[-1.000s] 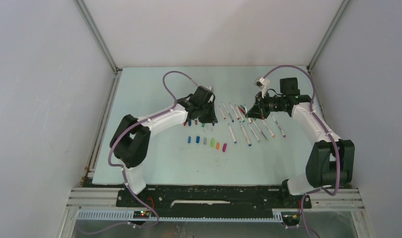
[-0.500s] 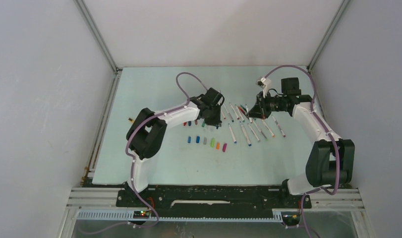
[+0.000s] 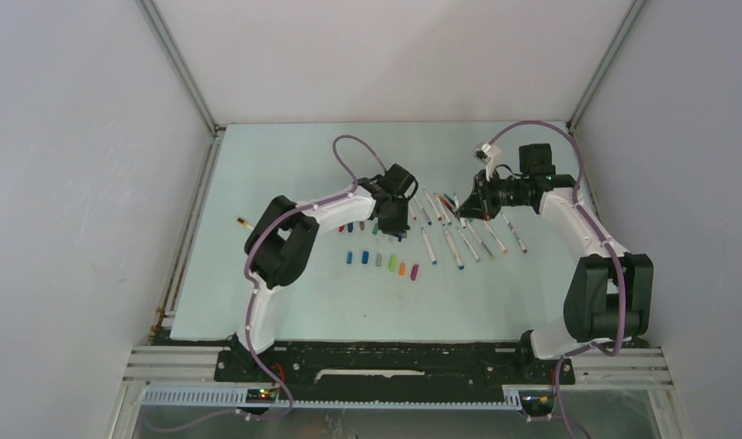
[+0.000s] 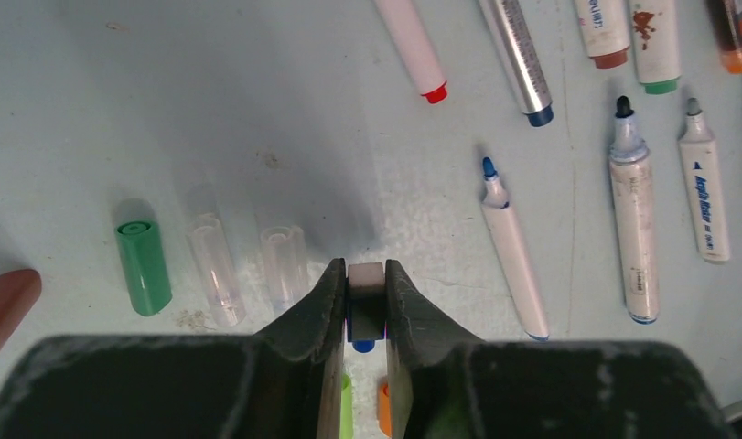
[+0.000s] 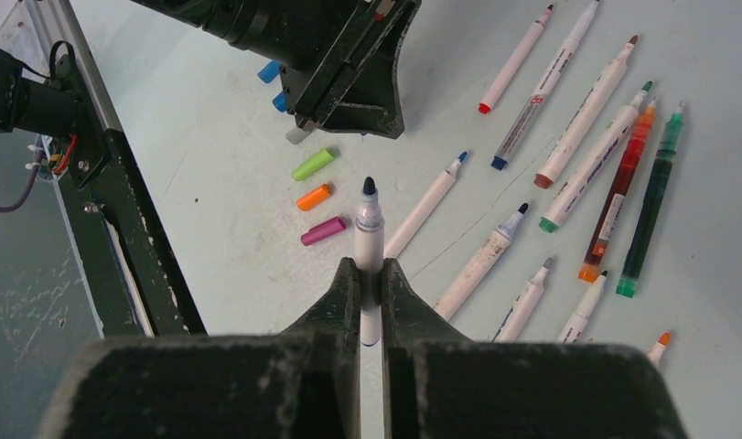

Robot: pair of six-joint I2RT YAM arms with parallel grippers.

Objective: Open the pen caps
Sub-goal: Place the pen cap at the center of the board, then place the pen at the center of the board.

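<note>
Pale-green worktop (image 3: 284,165), both arms reaching over its middle.
L gripper (image 4: 365,274) is clamped on a small blue pen cap (image 4: 365,306). R gripper (image 5: 370,270) is pinched tight on an uncapped dark-tipped pen (image 5: 369,219), tip pointing away from the wrist cam. I see loose caps (image 3: 382,263) in a row mid-worktop and other pens (image 3: 458,236) fanned out toward the right edge.

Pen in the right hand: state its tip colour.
Dark, almost black tip; right wrist view shows it best.

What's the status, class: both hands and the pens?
Left hand clamped on a pen cap. Right hand holding an uncapped pen. No obstruction seen.
</note>
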